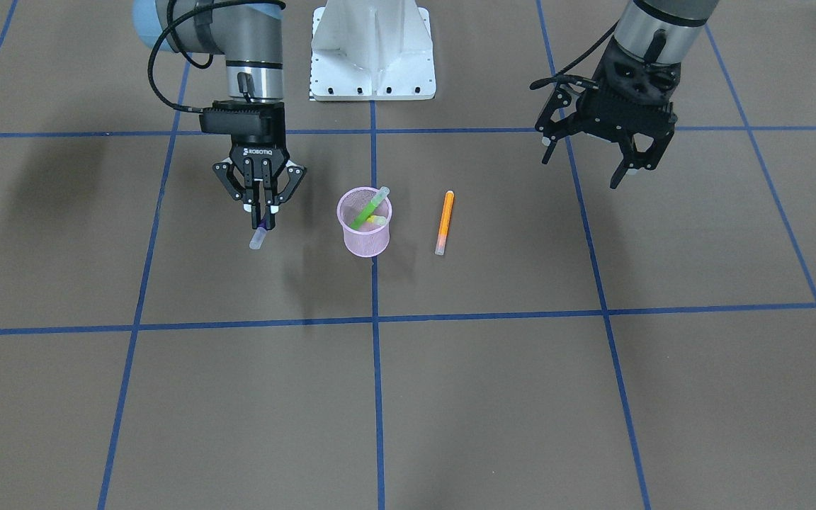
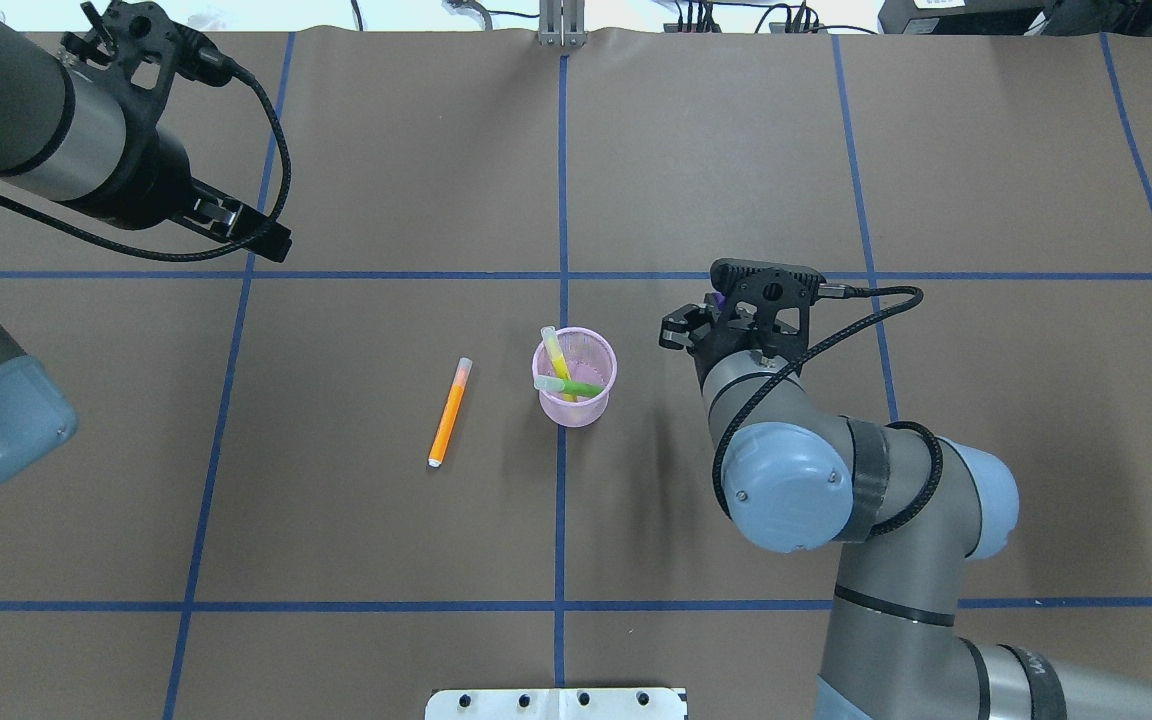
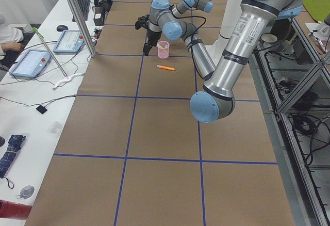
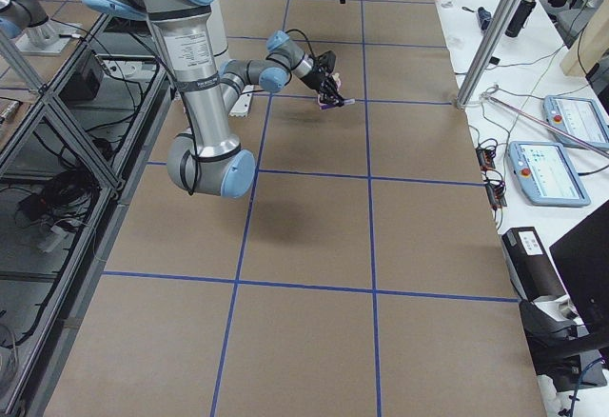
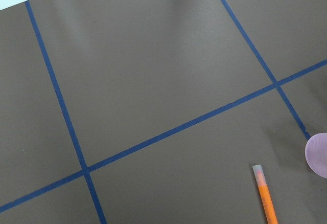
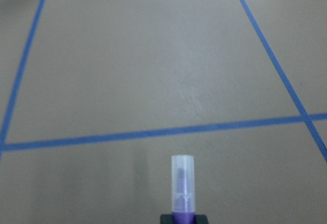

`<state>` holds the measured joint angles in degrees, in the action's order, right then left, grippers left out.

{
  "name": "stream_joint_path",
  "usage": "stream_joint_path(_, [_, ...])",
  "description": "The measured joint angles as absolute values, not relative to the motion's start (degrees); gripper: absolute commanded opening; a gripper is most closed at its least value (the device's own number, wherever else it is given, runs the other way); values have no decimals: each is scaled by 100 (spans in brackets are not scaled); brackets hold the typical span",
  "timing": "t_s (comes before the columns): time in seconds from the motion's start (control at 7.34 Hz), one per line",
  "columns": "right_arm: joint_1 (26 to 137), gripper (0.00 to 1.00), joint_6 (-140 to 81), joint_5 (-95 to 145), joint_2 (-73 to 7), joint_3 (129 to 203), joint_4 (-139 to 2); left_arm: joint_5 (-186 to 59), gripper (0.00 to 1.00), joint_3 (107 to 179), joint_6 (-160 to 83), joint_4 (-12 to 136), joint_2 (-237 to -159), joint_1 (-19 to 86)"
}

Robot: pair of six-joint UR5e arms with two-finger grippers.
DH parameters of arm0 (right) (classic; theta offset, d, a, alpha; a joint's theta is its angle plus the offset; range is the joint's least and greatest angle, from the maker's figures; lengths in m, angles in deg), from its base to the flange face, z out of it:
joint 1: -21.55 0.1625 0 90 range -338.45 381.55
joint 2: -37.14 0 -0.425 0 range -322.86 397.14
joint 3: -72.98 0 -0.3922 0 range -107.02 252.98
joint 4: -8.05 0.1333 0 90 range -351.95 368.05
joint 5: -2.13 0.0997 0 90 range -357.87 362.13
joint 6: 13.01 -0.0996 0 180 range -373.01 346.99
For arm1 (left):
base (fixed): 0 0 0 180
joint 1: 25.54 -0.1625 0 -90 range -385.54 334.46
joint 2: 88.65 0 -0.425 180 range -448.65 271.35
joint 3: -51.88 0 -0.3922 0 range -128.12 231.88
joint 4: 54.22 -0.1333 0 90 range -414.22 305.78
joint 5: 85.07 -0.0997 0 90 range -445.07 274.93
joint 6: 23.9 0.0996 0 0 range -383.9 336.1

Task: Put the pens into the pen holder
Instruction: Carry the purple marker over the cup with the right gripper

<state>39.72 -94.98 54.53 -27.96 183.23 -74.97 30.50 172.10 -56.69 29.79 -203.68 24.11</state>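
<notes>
Right claw (image 1: 261,221) clamped on purple pen (image 1: 258,239); left claw (image 1: 585,170) spread, empty

Right claw points down beside the holder (image 1: 362,244), apart from it, above the tabletop (image 1: 493,397). The pen's pale cap projects below its fingertips. The holder stands upright and contains the green pen (image 1: 369,209) and yellow pen (image 2: 556,355), both leaning. The orange pen (image 1: 445,222) lies flat on the holder's other side, near it but not touching. Left claw hangs well apart from the pens.

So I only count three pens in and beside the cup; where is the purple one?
The purple pen is clamped in the right gripper, cap down above the table, left of the pen holder in the front-facing view.
</notes>
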Motion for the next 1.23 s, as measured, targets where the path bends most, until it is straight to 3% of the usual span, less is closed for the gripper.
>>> stream_joint_path(0.54, [3363, 0, -9498, 3990, -2118, 17780, -7502, 3053, 100, 17144, -5676, 2989, -20371, 2360])
stream_joint_path(1.23, [3170, 1, -9430, 3578, -1816, 17201, -7524, 3059, 100, 17142, -5677, 2989, -20362, 2350])
